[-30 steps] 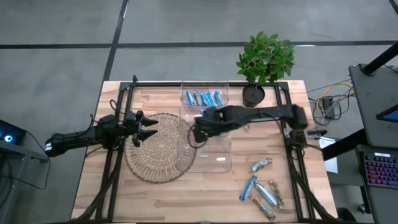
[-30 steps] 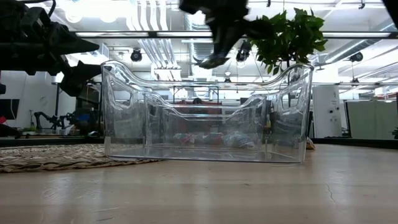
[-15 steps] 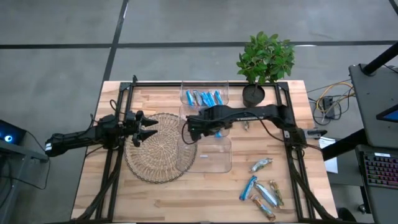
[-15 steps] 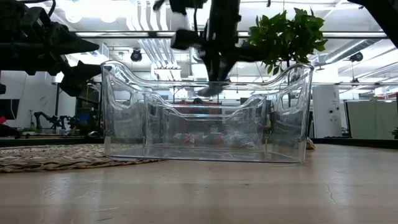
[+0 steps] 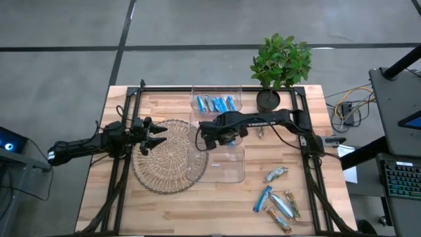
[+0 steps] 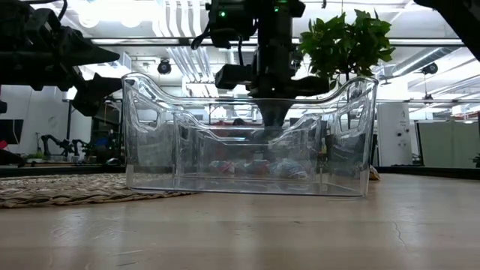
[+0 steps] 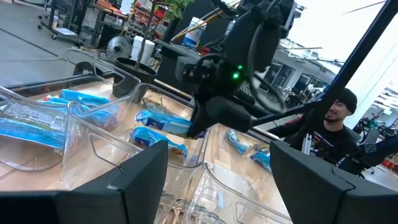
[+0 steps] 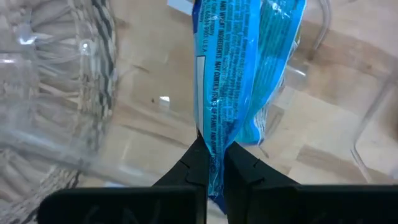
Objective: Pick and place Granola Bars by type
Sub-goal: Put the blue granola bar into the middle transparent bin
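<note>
floor (image 5: pixel 197 23): grey, smooth, crossed by dark seams around the table.
table (image 5: pixel 197 204): light wood planks, black frame along its edges.
plant (image 5: pixel 281 60): green, leafy, in a dark pot at the table's far right corner.
mat (image 5: pixel 164 158): round, woven, on the table's left half.
desk (image 5: pixel 395 105): dark, right of the table, with a keyboard (image 5: pixel 401 181) near it.
cables (image 5: pixel 352 105): on the floor between table and desk.
ceiling (image 6: pixel 180 52): bright strip lights, white pipes.
person (image 7: pixel 333 127): dark cap, behind the table.
</note>
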Controlling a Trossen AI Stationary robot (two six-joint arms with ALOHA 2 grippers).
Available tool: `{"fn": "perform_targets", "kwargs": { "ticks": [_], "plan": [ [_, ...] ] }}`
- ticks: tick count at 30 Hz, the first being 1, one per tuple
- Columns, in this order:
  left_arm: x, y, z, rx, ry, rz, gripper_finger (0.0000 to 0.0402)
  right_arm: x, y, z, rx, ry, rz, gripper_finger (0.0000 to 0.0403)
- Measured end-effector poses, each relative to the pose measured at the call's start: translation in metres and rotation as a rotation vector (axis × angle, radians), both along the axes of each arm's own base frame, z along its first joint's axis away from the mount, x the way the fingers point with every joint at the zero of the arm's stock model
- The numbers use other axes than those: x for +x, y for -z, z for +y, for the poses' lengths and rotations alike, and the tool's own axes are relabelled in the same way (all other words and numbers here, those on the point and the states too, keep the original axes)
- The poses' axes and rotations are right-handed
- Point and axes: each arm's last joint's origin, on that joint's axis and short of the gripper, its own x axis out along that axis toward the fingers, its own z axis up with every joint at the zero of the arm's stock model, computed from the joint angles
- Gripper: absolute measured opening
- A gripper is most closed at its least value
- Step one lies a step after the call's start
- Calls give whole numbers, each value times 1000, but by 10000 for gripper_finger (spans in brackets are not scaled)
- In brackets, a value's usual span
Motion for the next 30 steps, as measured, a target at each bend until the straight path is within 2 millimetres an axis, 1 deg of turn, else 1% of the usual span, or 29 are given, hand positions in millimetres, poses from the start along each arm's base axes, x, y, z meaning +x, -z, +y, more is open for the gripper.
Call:
{"fn": "perform_targets", "kwargs": {
  "ticks": [7, 13, 19, 23, 30],
  "plan": [
    [0, 0, 0, 0, 0, 0, 261, 6, 19, -10, 49, -33, 43, 11],
    [0, 0, 0, 0, 0, 0, 261, 6, 27, -14, 65, -44, 70, 11],
    [0, 0, 0, 0, 0, 0, 261, 8, 39, -21, 130, -84, 87, 13],
    [0, 0, 0, 0, 0, 0, 261, 9, 39, -23, 158, -119, 72, 28],
    [0, 0, 0, 0, 0, 0, 261, 11, 31, -26, 129, -132, 43, 75]
  ]
}}
